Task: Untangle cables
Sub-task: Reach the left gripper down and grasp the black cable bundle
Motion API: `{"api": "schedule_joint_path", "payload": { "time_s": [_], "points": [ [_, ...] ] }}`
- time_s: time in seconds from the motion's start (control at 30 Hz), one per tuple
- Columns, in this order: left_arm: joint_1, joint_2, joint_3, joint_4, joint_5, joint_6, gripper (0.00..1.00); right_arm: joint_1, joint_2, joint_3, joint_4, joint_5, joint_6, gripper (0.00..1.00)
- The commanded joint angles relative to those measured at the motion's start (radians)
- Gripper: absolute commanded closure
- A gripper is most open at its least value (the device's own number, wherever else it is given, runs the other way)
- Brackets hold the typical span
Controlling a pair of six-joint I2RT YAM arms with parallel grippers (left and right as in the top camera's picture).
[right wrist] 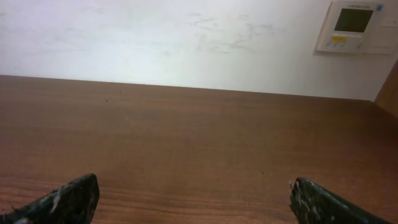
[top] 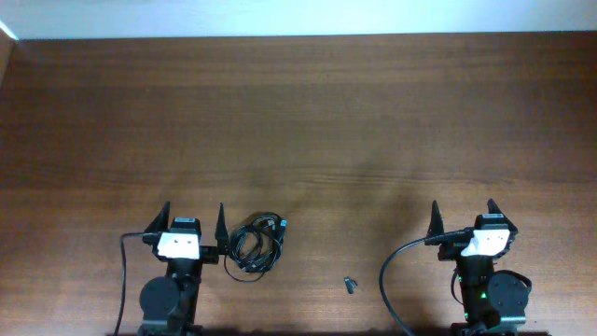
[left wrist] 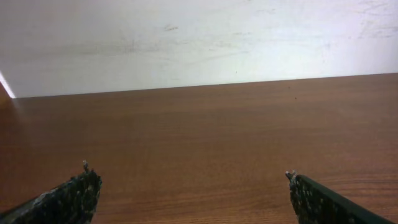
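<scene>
Smooth wood-grain table [top: 308,112], faint sheen

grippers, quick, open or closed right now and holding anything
Left gripper: open, holding nothing; the cables lie on the table just beside it.
Right gripper: open, holding nothing.

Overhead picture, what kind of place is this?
Probably an indoor lab or office workroom, though I can't be sure. There is a big wooden table with a plain white wall behind it, and a control panel with a small screen is mounted on that wall.
</scene>
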Motion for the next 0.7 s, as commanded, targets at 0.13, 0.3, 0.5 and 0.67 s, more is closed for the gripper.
{"api": "schedule_joint_path", "payload": {
  "time_s": [0.13,0.3,0.5,0.67],
  "points": [
    [0.006,-0.006,-0.004,-0.002,0.035,0.013,0.01,0.010,0.003,-0.005,-0.006,0.023,0.001,0.01],
    [0.006,0.006,0.036,-0.037,0.041,0.021,0.01,0.010,0.003,-0.005,-0.006,0.023,0.001,0.01],
    [0.006,0.190,0.206,-0.150,0.113,0.066,0.01,0.010,0.003,-0.005,-0.006,0.023,0.001,0.01],
    [0.006,0.595,0.417,-0.231,0.280,0.199,0.01,0.010,0.003,-0.005,-0.006,0.023,0.001,0.01]
  ]
}}
